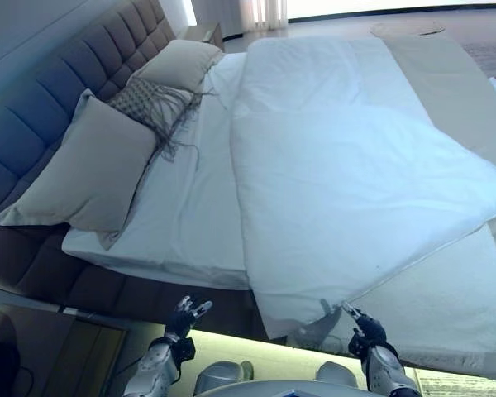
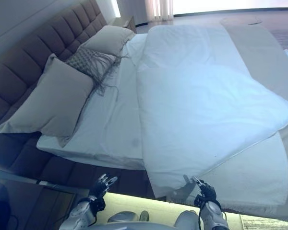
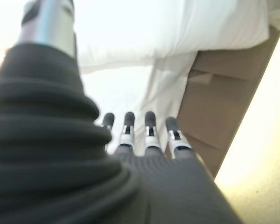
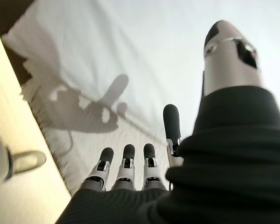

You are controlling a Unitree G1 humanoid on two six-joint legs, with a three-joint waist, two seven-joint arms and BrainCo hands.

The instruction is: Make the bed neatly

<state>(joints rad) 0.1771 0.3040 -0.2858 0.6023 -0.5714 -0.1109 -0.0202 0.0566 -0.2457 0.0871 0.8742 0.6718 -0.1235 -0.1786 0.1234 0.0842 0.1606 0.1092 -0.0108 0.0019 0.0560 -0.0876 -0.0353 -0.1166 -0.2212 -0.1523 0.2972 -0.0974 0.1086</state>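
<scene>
So, from the left eye view: the bed (image 1: 190,240) is half done, with a white duvet (image 1: 347,182) lying skewed across it, its near corner hanging over the bed's front edge. The right hand (image 1: 362,325) is to the right of that corner, fingers straight and holding nothing, tips right at the duvet's hem. The left hand (image 1: 185,315) is off to the side below the mattress edge, fingers relaxed and spread, nothing in them, with the dark bed base beyond the fingertips. Three pillows, two plain (image 1: 83,169) and one fringed (image 1: 153,103), sit by the headboard (image 1: 41,107), well away from both hands.

Right eye view shows the same layout.

Left wrist view: fingers (image 3: 150,122) straight, with the sheet edge and the brown bed base past their tips.

Right wrist view: fingers (image 4: 128,156) straight, thumb apart, and the duvet's edge runs just beyond the fingertips, floor showing beside it.
</scene>
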